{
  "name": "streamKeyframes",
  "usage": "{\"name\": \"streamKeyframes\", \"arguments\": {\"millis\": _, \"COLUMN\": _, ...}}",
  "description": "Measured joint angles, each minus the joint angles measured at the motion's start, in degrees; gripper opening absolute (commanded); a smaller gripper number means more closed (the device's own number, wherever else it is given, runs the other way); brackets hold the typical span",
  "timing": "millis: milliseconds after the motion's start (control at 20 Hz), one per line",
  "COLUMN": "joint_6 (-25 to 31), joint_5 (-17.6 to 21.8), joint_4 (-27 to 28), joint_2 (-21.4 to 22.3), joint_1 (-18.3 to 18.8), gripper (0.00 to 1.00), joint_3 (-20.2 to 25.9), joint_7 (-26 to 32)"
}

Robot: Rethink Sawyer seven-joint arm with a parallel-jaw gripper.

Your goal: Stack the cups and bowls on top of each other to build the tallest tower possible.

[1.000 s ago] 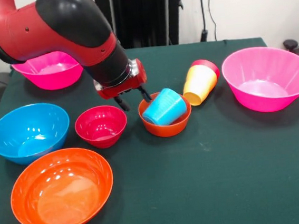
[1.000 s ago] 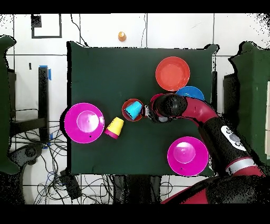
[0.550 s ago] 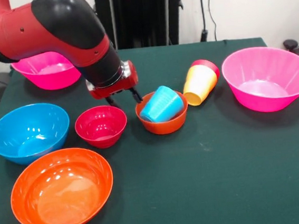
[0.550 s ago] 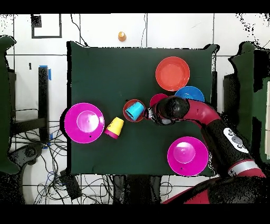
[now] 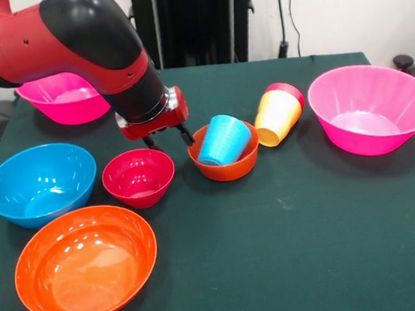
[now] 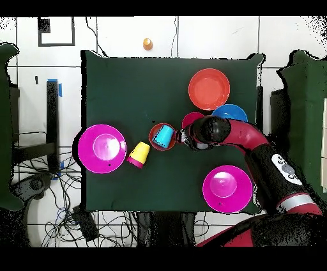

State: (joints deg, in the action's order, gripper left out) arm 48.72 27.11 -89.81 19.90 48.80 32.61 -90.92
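Going left to right in the front view, you've got one big pink bowl (image 5: 66, 98) at the back left corner of the green table (image 5: 310, 226), partly tucked behind the arm (image 5: 72, 43). In front of it is the blue bowl (image 5: 39, 183), and nearest the camera the wide orange bowl (image 5: 85, 263), its rim just beside the blue one. Next along is the small crimson bowl (image 5: 139, 177), sitting upright.

The gripper (image 5: 166, 137) hangs just above the gap between the crimson bowl and the small orange bowl (image 5: 225, 161). You can see two dark fingers (image 5: 185, 134) spread a little with nothing between them, so it looks open and empty to me.

The blue cup (image 5: 224, 139) is in the small orange bowl, tipped over on a slant with its mouth up and leaning on the rim. Right of that, the yellow cup (image 5: 276, 116) lies on its side on the table with a red cup (image 5: 288, 90) nested inside its far end. Only the red edge shows.

Far right is the second pink bowl (image 5: 372, 108), upright and apart from the cups.

From overhead you can also spot a small orange thing (image 6: 147, 43) on the floor past the table edge. Can't tell what it is.
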Motion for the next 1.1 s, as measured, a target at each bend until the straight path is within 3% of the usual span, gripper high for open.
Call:
{"name": "streamKeyframes", "arguments": {"millis": 700, "joint_6": 5.05, "joint_5": 0.01, "joint_4": 0.07, "joint_2": 6.53, "joint_1": -2.62, "gripper": 1.0, "joint_3": -2.03, "joint_7": 0.0}}
{"name": "streamKeyframes", "arguments": {"millis": 1100, "joint_6": 5.17, "joint_5": 0.02, "joint_4": 0.99, "joint_2": 7.4, "joint_1": -3.85, "gripper": 1.0, "joint_3": -2.63, "joint_7": 0.0}}
